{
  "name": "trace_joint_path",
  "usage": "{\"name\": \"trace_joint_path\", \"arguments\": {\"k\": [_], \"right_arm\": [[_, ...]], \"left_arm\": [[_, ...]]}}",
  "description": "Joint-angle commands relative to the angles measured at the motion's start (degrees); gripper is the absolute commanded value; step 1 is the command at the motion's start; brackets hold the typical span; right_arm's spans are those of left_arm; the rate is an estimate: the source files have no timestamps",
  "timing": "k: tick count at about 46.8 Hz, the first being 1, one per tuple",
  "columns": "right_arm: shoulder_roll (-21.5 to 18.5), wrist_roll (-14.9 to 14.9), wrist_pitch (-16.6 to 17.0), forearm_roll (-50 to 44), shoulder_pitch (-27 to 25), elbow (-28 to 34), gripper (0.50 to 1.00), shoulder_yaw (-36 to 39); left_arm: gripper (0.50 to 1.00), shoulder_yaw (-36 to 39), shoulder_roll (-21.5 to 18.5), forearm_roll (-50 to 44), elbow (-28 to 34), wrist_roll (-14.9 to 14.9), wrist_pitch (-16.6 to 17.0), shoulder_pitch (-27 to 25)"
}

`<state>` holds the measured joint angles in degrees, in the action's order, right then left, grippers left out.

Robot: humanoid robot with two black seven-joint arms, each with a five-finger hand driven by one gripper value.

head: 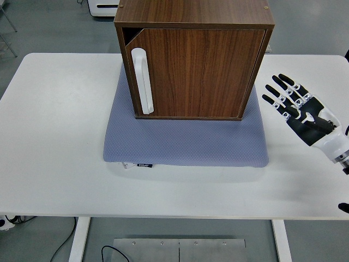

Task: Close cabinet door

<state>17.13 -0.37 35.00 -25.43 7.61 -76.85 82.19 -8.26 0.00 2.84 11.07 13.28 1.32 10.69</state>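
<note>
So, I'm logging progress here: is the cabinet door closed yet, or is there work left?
The door looks fully shut, though a dark gap shows at its cut-off upper left corner beside the white handle. The right hand is open, off the cabinet. No last push remains.

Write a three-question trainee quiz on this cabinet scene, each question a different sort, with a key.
1. True or false: the right hand touches the dark wooden cabinet door.
2. Multiple choice: the white bar handle sits at the door's A) left edge B) right edge C) centre.
3. Fill in: the brown wooden cabinet stands on a blue-grey ____.

Key: 1 false, the hand hangs apart, fingers spread, over the white table. 2 A. 3 mat.
</note>
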Motion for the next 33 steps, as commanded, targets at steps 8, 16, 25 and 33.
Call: {"name": "trace_joint_path", "arguments": {"k": [8,16,25,33], "right_arm": [[-1.2,0.0,0.0,4.6,-2.9,2.8,1.000,1.8],[-2.8,-0.8,0.0,4.9,-5.1,4.8,1.000,4.6],[-3.1,-0.9,0.0,4.9,-6.8,5.0,1.000,7.3],[-3.0,-0.9,0.0,4.9,-7.9,5.5,1.000,8.7]], "left_arm": [[1.000,0.0,0.0,0.0,0.0,0.0,0.0,0.0],[1.000,0.0,0.0,0.0,0.0,0.0,0.0,0.0],[1.000,0.0,0.0,0.0,0.0,0.0,0.0,0.0],[1.000,0.0,0.0,0.0,0.0,0.0,0.0,0.0]]}}
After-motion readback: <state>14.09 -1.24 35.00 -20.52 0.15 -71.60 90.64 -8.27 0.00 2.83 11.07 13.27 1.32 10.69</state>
